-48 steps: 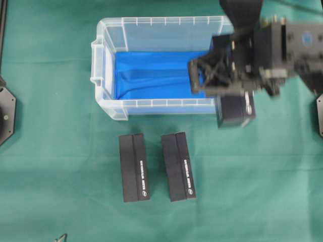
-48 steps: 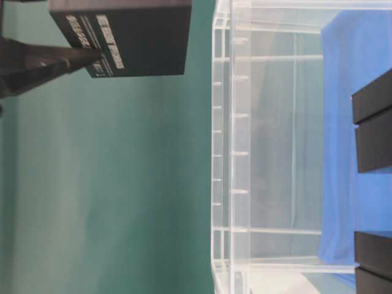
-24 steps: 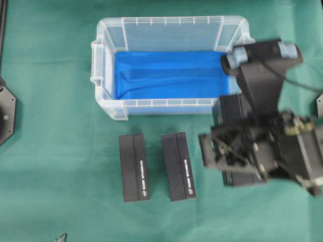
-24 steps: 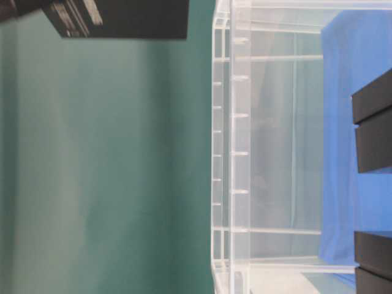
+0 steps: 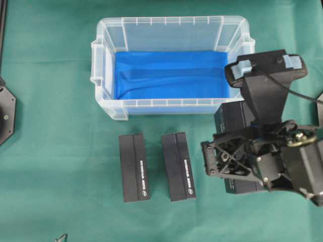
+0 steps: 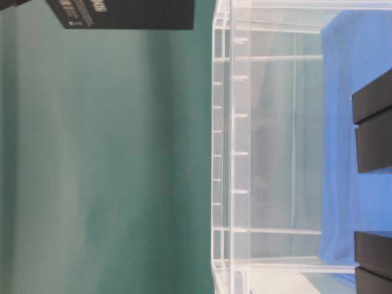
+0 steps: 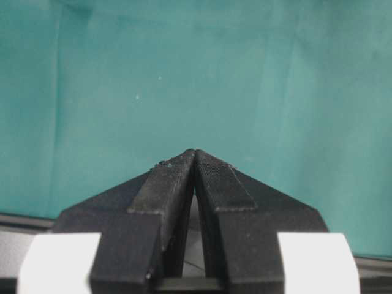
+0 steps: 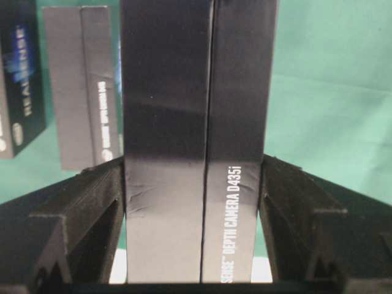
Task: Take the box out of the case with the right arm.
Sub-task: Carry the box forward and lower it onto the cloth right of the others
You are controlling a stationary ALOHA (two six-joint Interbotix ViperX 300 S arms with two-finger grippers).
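We see the right hand (image 8: 195, 202) clamped on both sides of a black box (image 8: 196, 122), outside the case (image 5: 169, 68), over the green surface (image 5: 60, 151) right of two boxes (image 5: 156, 166). From overhead, the arm hides most of it. The left hand (image 7: 195, 159) is closed, empty.

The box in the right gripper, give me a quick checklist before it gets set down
1. Grip: the right gripper has both fingers pressed against the held box. Ok.
2. Box out of the case: it hangs past the case's front wall, over the green cloth. Ok.
3. Case contents: only the blue lining shows. Ok.
4. Spacing: apart from the two boxes on the cloth. Ok.
5. Height above the cloth: held well clear of it.
6. Left gripper: shut, away from the work. Ok.
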